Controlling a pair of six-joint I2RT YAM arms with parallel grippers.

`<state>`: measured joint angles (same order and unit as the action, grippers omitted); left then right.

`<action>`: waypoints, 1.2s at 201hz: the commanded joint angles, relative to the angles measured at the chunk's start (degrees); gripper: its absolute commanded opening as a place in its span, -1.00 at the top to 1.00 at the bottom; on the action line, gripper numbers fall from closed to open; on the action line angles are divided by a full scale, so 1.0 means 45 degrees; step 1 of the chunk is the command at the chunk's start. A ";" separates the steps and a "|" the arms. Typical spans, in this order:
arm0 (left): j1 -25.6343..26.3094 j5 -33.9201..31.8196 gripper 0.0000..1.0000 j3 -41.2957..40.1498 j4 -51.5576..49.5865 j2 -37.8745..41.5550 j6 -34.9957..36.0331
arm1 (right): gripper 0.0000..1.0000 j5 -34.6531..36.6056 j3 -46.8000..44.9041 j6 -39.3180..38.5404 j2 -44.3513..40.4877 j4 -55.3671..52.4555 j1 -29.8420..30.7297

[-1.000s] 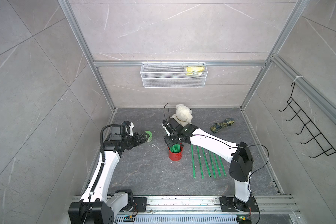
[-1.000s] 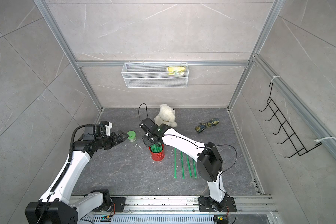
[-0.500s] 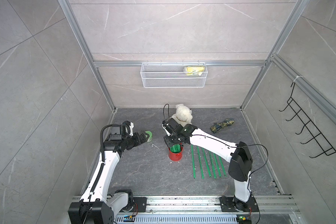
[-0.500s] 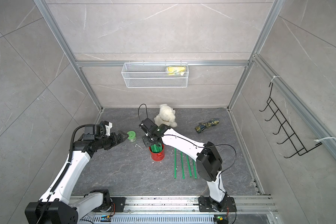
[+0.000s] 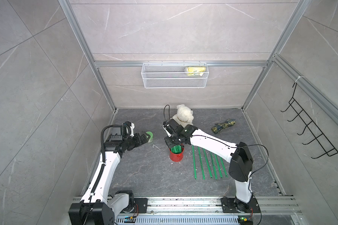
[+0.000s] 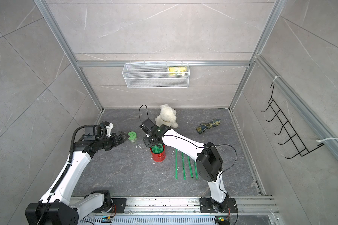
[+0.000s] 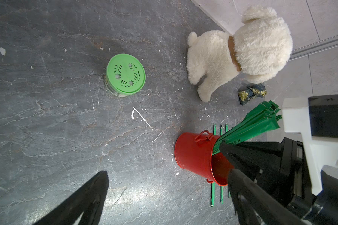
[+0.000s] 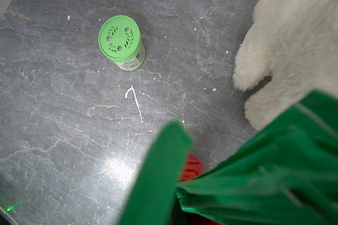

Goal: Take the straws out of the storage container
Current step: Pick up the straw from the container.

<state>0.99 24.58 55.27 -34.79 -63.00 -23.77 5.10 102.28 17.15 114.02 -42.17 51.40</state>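
Straws (image 5: 176, 150) stand bunched in the red storage container (image 5: 176, 157), their green tops fanning out above its rim. The can rests on the dark stone floor (image 5: 144, 175), roughly midway between the two arms. A row of loose straws (image 5: 209, 165) lies flat and side by side on the floor just beside the can, toward the right arm's base.

The right gripper (image 5: 173, 145) is down at the can's mouth, its jaws pressed together against the bundle (I cannot tell whether a straw is actually nipped between them; the right wrist view is mostly blurred green).

The left gripper (image 6: 125, 137) hangs spread wide above the floor, well apart from the can and near a small green-lidded jar (image 6: 132, 136).

Behind the can sits a white plush toy (image 5: 183, 116), and a camouflage pouch (image 5: 222, 125) lies off toward the right wall. On the back wall, a white wire basket (image 5: 164, 83) holds a yellow packet (image 5: 195, 70).
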 commanded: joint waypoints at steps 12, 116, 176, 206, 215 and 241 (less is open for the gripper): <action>0.0013 0.0261 -0.99 0.0502 -0.0204 0.0007 0.0341 | 0.81 -0.0079 -0.0248 0.0096 -0.0583 -0.0296 -0.0025; 0.0013 0.0213 -0.99 0.0502 -0.0205 -0.0033 0.0336 | 0.82 0.0017 -0.1007 0.0089 -0.2223 -0.0441 -0.0016; 0.0013 0.0247 -0.99 0.0502 -0.0201 -0.0040 0.0334 | 0.82 -0.0010 -0.0203 -0.0048 -0.3248 -0.1358 -0.0016; 0.0013 0.0256 -0.99 0.0497 -0.0210 -0.0020 0.0341 | 0.82 0.0577 0.1232 -0.0437 -0.3754 -0.2791 -0.0015; 0.0018 0.0258 -0.99 0.0495 -0.0200 -0.0018 0.0332 | 0.82 0.0885 0.1651 -0.0593 -0.3952 -0.3209 -0.0036; 0.0015 0.0258 -0.99 0.0499 -0.0203 0.0038 0.0340 | 0.82 0.1736 0.2938 -0.1084 -0.4451 -0.4469 -0.0085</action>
<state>0.99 24.58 55.27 -34.79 -63.16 -23.77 8.21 109.93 15.03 98.08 -54.11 51.40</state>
